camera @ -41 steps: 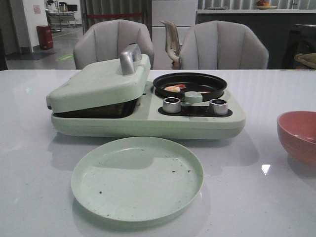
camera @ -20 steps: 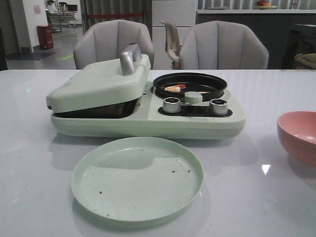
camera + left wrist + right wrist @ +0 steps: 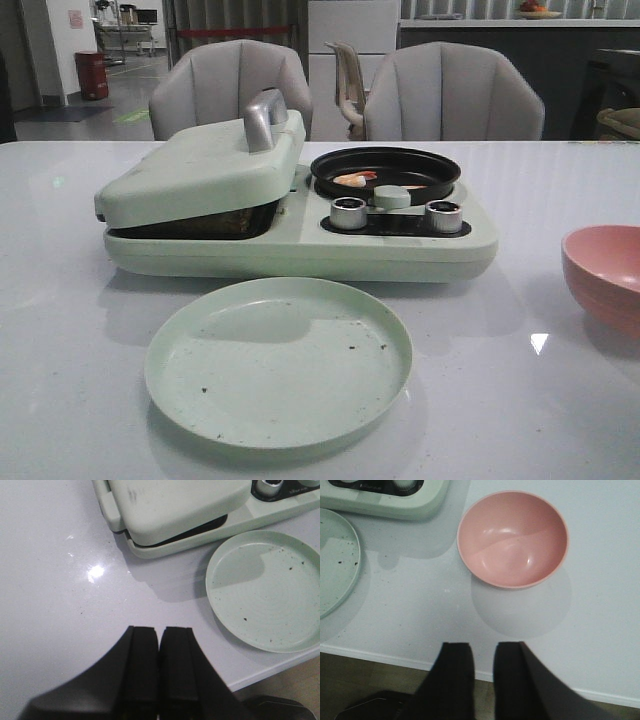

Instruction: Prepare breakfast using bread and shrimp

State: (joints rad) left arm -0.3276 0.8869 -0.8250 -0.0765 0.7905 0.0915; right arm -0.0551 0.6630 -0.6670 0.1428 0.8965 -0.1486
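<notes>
Table (image 3: 560, 180): white and glossy, carrying every item listed here.
Breakfast maker (image 3: 400, 250): pale green appliance at mid-table; two silver knobs (image 3: 348, 212) on its front panel.
Lid (image 3: 200, 170): hinged cover over the appliance's left half, silver handle (image 3: 262, 118) on top; tilted, front edge raised off the base with a dark gap under it. Contents under the lid not visible.
Pan (image 3: 385, 170): round black pan on the appliance's right half.
Shrimp (image 3: 352, 179): one small orange-white piece lying in the pan, toward its left side.
Bread: not visible in any view.
Plate (image 3: 278, 362): pale green, just in front of the appliance, dotted with dark crumbs.
Bowl (image 3: 513, 537): pink, to the right of the appliance and apart from it; nothing seen inside.
Left tool (image 3: 159, 675): above bare table near the appliance's left corner; fingers pressed together, nothing between them.
Right tool (image 3: 484, 680): above the table's near edge, in front of the bowl; fingers slightly apart, holding nothing.
</notes>
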